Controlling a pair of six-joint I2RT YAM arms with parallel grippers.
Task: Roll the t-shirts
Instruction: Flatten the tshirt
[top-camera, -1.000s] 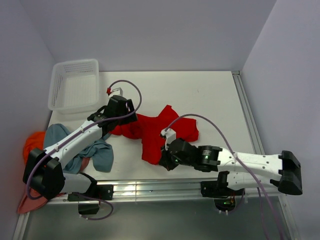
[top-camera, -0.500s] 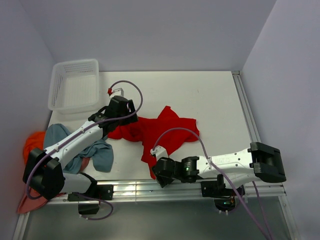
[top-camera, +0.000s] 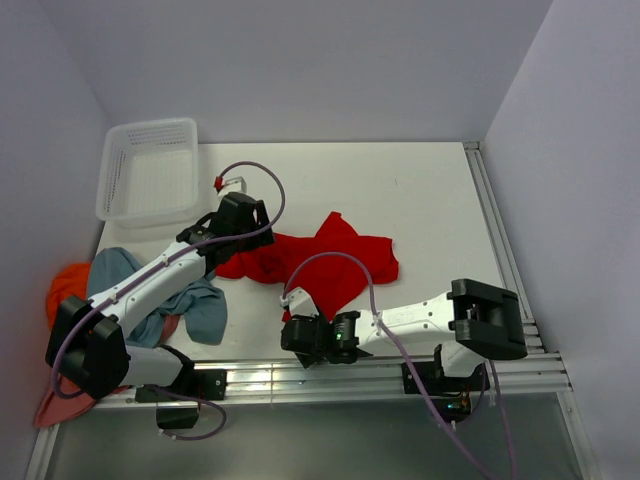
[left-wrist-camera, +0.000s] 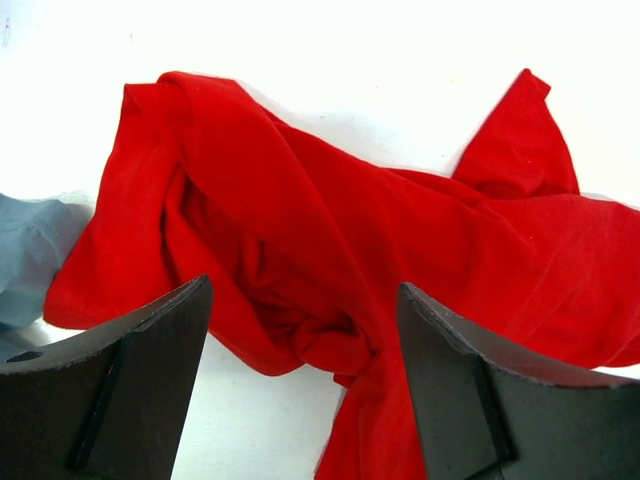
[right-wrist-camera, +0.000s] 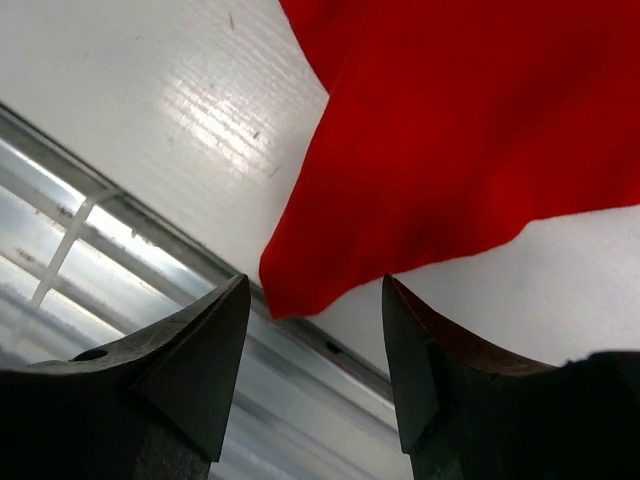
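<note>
Observe right claw (right-wrist-camera: 315, 296) now open, shifted left along near edge of surface (top-camera: 430, 200), at red t-shirt (top-camera: 340, 262) corner. Observe left claw (left-wrist-camera: 300, 300) unchanged, open above shirt.

white table (top-camera: 430, 200), red t-shirt (top-camera: 335, 262), grey-blue t-shirt (top-camera: 205, 312), basket (top-camera: 148, 127)

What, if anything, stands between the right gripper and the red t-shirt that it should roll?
Nothing visible does. The right gripper is open near the front edge of the table, and the nearest corner of the red t-shirt lies directly ahead of its fingers, with no other thing in front of it.
</note>
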